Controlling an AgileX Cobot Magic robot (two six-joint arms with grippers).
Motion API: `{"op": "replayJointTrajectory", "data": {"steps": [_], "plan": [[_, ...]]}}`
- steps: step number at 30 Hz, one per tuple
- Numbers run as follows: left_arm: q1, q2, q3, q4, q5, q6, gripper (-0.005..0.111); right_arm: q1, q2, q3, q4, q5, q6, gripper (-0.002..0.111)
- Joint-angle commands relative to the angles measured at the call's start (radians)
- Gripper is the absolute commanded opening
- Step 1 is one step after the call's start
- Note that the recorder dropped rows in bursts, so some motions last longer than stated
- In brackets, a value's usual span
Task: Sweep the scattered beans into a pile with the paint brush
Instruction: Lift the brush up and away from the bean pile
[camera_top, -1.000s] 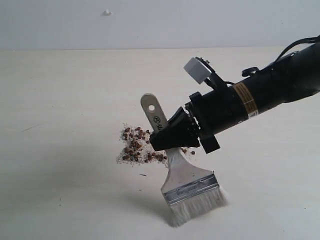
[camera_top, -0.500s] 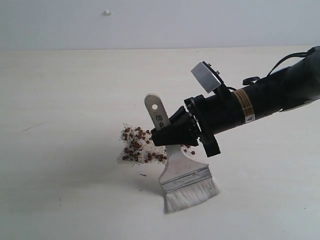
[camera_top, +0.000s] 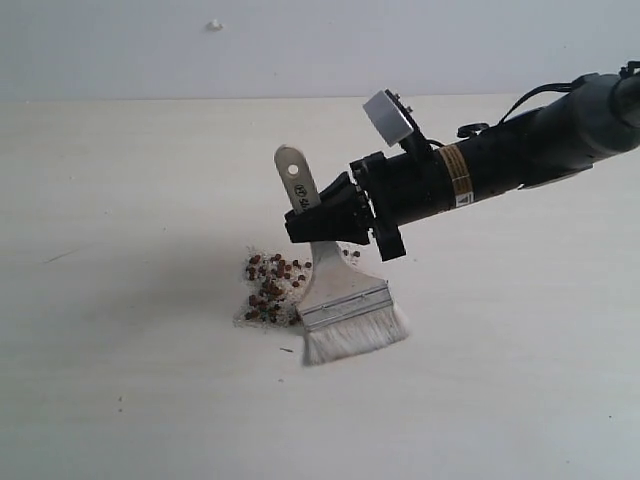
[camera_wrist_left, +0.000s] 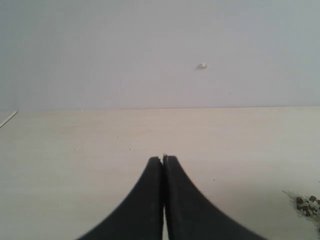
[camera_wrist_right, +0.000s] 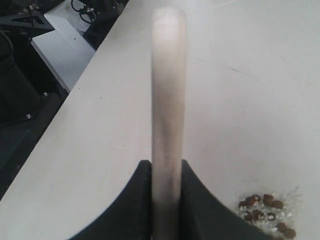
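Observation:
My right gripper (camera_top: 305, 232) is shut on the pale wooden handle of the paint brush (camera_top: 340, 300), which stands nearly upright with its off-white bristles on the table. The reddish-brown beans (camera_top: 270, 287), mixed with white grains, lie in one small pile just left of the brush head, touching its ferrule. In the right wrist view the handle (camera_wrist_right: 167, 100) runs up between the jaws of my right gripper (camera_wrist_right: 166, 167), with beans (camera_wrist_right: 265, 210) to one side. My left gripper (camera_wrist_left: 163, 159) is shut on nothing, low over bare table, with a few beans (camera_wrist_left: 306, 204) at the frame's edge.
The pale table (camera_top: 130, 200) spreads wide around the pile. A small white knob (camera_top: 213, 24) sits on the back wall. In the right wrist view the table's edge (camera_wrist_right: 75, 105) drops off to dark equipment (camera_wrist_right: 30, 65) below.
The right arm has carried the brush left and toward the back, sweeping its bristles up against the pile. The stray beans right of the handle are still in view.

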Motion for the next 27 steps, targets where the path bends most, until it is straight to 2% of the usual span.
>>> {"op": "replayJointTrajectory", "data": {"steps": [1,6,13,23,25,27], "plan": [[0.001,-0.005,0.000,-0.009,-0.002,-0.007,0.000,-0.006,0.022,-0.061,-0.018,0.057,-0.012,0.000],[0.001,-0.005,0.000,-0.009,-0.002,-0.007,0.000,-0.006,0.011,-0.102,-0.032,0.057,0.072,0.000],[0.001,-0.005,0.000,-0.009,-0.002,-0.007,0.000,0.002,-0.121,-0.102,-0.091,0.057,0.314,0.000],[0.001,-0.005,0.000,-0.009,-0.002,-0.007,0.000,0.032,-0.371,-0.102,-0.095,0.057,0.397,0.000],[0.001,-0.005,0.000,-0.009,-0.002,-0.007,0.000,0.032,-0.406,-0.086,-0.097,0.141,0.435,0.000],[0.001,-0.005,0.000,-0.009,-0.002,-0.007,0.000,0.038,-0.446,-0.053,-0.097,0.340,0.457,0.000]]}}
